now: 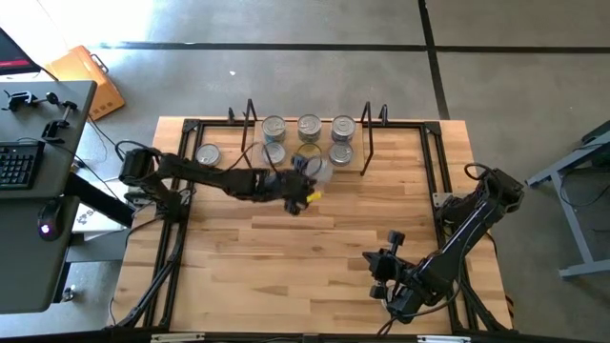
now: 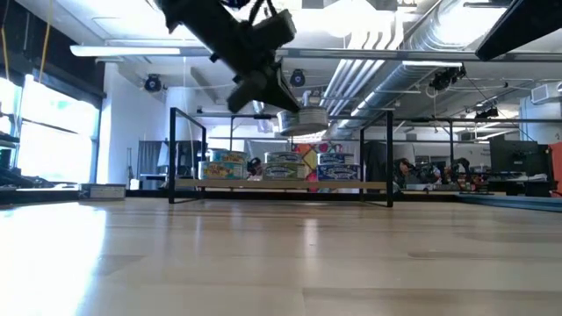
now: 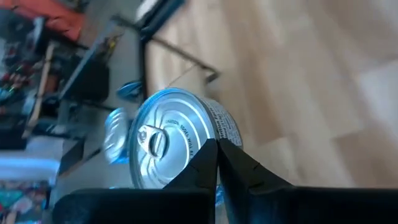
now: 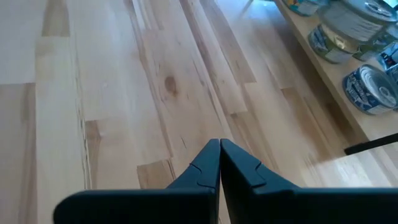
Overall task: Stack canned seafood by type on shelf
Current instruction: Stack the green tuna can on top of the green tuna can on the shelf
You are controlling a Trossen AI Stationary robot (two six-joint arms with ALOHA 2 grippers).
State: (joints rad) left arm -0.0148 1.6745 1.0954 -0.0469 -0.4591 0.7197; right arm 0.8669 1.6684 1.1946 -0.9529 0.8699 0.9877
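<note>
Rigid and slick, the tin (image 3: 177,146) hangs above the shelf's (image 1: 381,169) front edge, its rim pinched by the left gripper (image 3: 216,163); right gripper (image 4: 219,163) clenched empty.

Robotics lab or workshop inside an open-plan industrial office space.

Evidence:
- Polished concrete floor (image 1: 286,29) with dark seam lines, seen from above.
- Exposed silver ventilation ducts (image 2: 413,39) and strip lights across an open ceiling.
- Wooden tabletop (image 1: 286,257) on a black metal frame, two dark robot arms mounted at its left and right sides.
- Dark desk (image 1: 43,191) at far left with a keyboard (image 1: 17,164), loose cables trailing beside it.
- Orange case (image 1: 91,81) lying on the floor beyond the desk.
- Far background at table height: cluttered workbenches (image 2: 448,175) with monitors, large windows (image 2: 44,123) at left.
</note>
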